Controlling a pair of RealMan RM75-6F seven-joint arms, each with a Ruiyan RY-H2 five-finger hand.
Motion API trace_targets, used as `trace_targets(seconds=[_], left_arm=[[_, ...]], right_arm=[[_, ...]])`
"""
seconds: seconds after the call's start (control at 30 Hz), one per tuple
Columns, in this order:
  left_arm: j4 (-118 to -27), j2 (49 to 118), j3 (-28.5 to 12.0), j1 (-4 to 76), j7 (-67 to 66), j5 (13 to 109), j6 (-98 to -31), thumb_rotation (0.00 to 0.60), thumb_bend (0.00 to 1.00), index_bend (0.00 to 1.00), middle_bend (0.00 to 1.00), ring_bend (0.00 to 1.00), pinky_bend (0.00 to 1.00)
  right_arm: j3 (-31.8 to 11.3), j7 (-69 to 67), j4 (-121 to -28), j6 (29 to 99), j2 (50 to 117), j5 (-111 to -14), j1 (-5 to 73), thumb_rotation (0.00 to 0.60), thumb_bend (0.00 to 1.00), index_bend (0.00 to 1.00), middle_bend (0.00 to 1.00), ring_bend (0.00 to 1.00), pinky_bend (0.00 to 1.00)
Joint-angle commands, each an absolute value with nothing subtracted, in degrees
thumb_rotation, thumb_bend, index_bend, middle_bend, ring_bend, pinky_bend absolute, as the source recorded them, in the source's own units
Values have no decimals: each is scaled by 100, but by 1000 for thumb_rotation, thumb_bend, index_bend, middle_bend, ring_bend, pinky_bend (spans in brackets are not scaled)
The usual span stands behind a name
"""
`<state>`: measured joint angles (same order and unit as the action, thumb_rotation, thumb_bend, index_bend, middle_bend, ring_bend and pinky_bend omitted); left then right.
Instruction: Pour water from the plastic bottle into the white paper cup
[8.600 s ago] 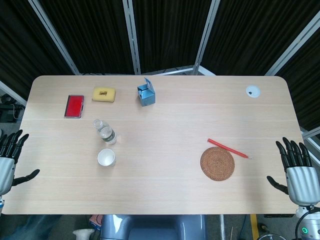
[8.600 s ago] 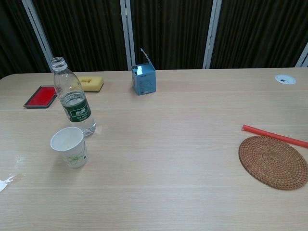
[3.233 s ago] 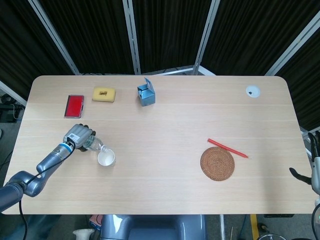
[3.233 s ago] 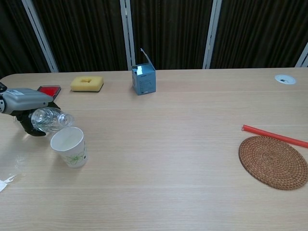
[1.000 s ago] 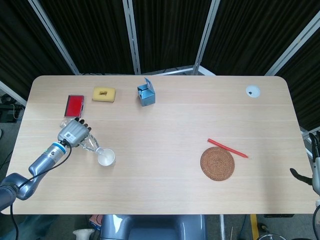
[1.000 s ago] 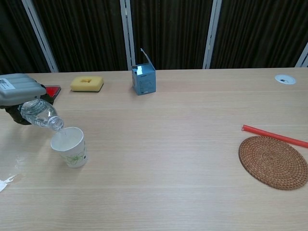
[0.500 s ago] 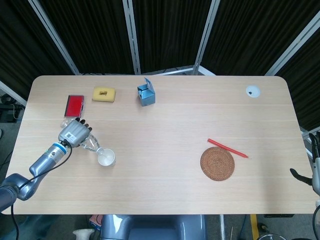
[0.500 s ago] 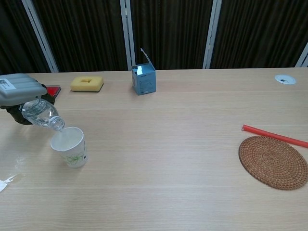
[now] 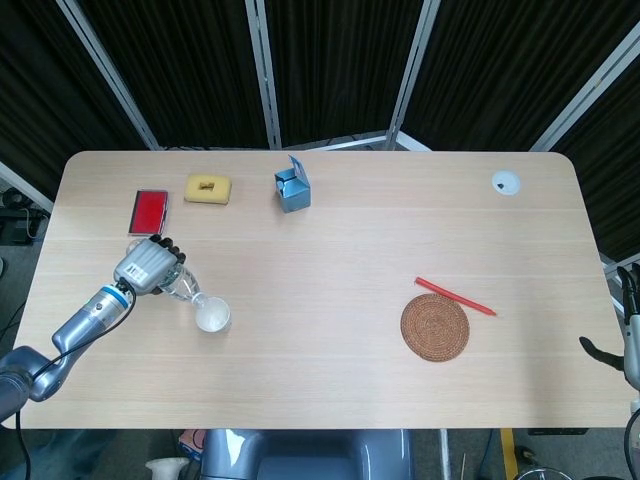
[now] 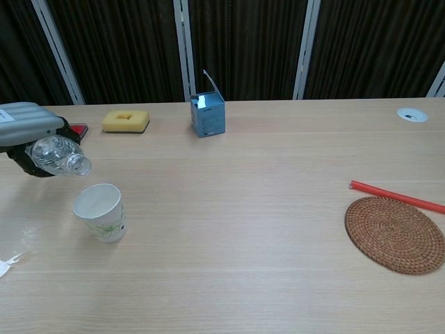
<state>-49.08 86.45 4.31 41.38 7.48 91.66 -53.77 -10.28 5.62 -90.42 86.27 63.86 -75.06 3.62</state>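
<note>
At a pale wooden table [image 9: 330, 250], the robot's left hand [image 9: 143, 266] grips a clear plastic bottle [image 10: 59, 156], fingers wrapped around its body, holding it tipped nearly level with the open neck pointing toward the white paper cup [image 10: 101, 212]. From the chest camera the bottle's mouth hangs above and just left of the cup's rim, apart from it; the cup stands upright on the table's near-left area. Only a sliver of the right hand [image 9: 622, 335] shows at the head view's right edge, too little to tell how its fingers lie. Elsewhere on the table: a red card [image 9: 148, 211], a yellow sponge [image 9: 207, 187], a blue carton [image 9: 291, 188], a woven coaster [image 9: 435, 327] and a red straw [image 9: 456, 297] touching the coaster's far edge.
</note>
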Motion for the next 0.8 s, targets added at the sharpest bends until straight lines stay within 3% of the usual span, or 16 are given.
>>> trace_targets(seconds=[0.03, 0.4, 0.8], left_arm=[[-4815, 8625, 493, 4119, 1224, 9257, -5489, 600, 511, 586, 437, 286, 329], [-5085, 8488, 285, 4056, 2603, 8934, -5456, 600, 509, 589, 437, 286, 330], [-5990, 8640, -693, 4128, 5332, 7914, -5075, 600, 499, 602, 445, 287, 330]], right_arm=[[-1027, 565, -9041, 8625, 6387, -7502, 362, 600, 0, 0, 0, 0, 0], [-1013, 599, -9062, 8633, 6398, -7525, 363, 600, 0, 0, 0, 0, 0], [-988, 718, -9057, 8582, 6451, -7534, 402, 600, 0, 0, 0, 0, 0]])
